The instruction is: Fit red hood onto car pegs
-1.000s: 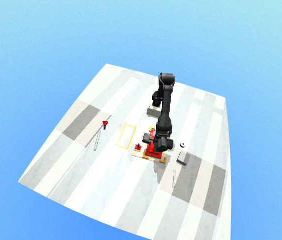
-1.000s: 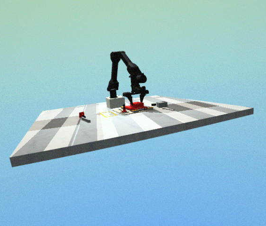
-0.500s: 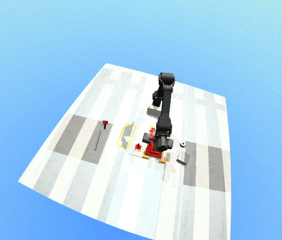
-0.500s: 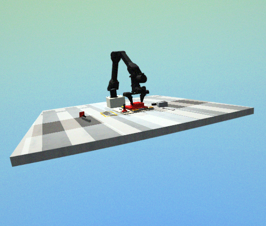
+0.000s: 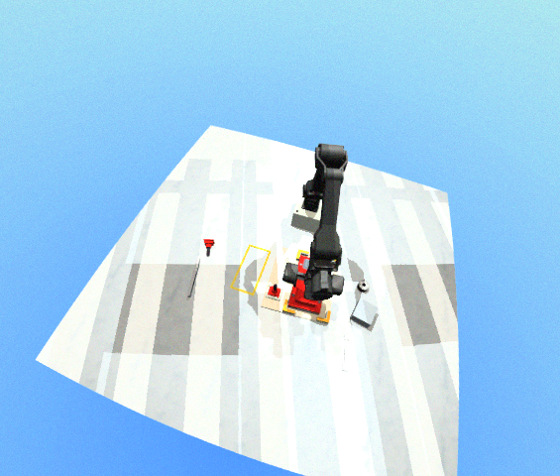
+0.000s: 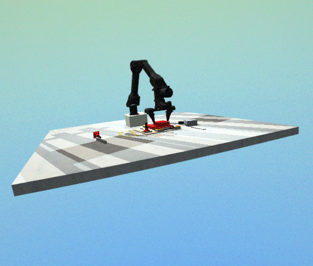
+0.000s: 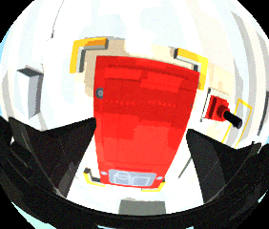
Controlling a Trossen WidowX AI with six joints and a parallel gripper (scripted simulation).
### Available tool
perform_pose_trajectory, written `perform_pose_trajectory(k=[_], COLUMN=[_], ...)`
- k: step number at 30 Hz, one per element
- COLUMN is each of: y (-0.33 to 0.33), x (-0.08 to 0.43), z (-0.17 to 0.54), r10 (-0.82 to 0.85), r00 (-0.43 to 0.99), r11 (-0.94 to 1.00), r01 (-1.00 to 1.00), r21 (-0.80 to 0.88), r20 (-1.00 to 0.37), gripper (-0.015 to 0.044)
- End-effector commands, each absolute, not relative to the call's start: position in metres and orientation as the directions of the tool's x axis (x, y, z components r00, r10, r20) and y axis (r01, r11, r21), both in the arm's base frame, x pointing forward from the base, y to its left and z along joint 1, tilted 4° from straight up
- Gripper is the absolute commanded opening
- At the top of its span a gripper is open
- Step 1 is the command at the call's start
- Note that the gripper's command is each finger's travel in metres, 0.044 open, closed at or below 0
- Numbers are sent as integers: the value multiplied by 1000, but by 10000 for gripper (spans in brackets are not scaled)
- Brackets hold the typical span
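Observation:
The red hood (image 6: pixel 162 123) (image 7: pixel 141 114) lies over the red car chassis (image 5: pixel 305 305) (image 6: pixel 158 127) in the jig (image 5: pixel 323 318) (image 6: pixel 178 126) (image 7: pixel 91 44), which has yellow corner brackets. It looks level in the exterior view. No pegs show; red on red makes the hood's edges and corner holes hard to tell, so its exact seating cannot be read. My gripper (image 6: pixel 161 122) (image 7: pixel 143 128) is closed on the hood, one finger on each side, with no gap at the fingertips in the wrist view. In the top view the arm covers part of the car.
A red piece with a black post (image 5: pixel 274 291) (image 6: pixel 145 129) (image 7: pixel 217 108) stands close beside the jig. A grey block (image 5: pixel 365 313) (image 6: pixel 190 122) (image 7: pixel 35 91) and a dark round part (image 5: pixel 363 286) (image 6: pixel 180 122) lie on the other side. A red-headed piece (image 5: pixel 208 243) (image 6: pixel 96 134) lies farther off.

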State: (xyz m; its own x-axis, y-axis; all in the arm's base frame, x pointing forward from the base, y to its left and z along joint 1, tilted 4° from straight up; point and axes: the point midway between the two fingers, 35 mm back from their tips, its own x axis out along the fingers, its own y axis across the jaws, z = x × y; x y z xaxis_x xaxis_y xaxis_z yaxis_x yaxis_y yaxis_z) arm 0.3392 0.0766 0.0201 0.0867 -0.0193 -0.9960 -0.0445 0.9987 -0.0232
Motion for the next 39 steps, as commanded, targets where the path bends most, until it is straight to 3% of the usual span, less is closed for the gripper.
perform_pose_trajectory(k=[1,7,39], y=[78,78,78], x=[341,334,334], z=[39,89,89], r10=[-16,-15,-15], r00=[96,94,94], r11=[999,999,999], r01=[-44,-44,-44], r21=[-21,-19,-19], r20=[-995,-995,-995], gripper=[440,440,440])
